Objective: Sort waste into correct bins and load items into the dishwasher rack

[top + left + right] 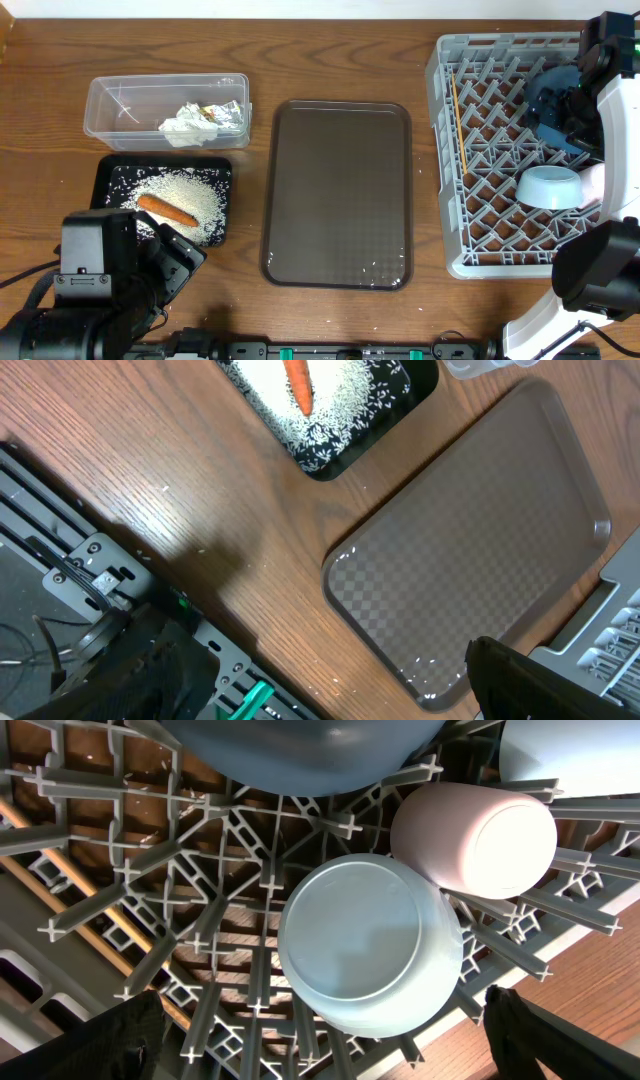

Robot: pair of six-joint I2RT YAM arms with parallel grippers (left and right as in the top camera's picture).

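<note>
Between bins and rack [500, 200], brown serving tray [337, 195], bare

No readable text, labels or numbers anywhere.

A dark-brown serving tray [337, 190] lies flat on the wooden bench [40, 90], scattered white specks near its lower edge.

Waste sorted at nine o'clock, dishes racked at three.
Carrot [167, 210] lies on rice [185, 192] in the black tray [104, 176]; wrapper [203, 122] sits in the clear box [110, 105]; brown serving tray [337, 190] centre; chopsticks [458, 125], dark-blue dish [556, 105], light-blue bowl [549, 186] in the grey rack [446, 170].
</note>
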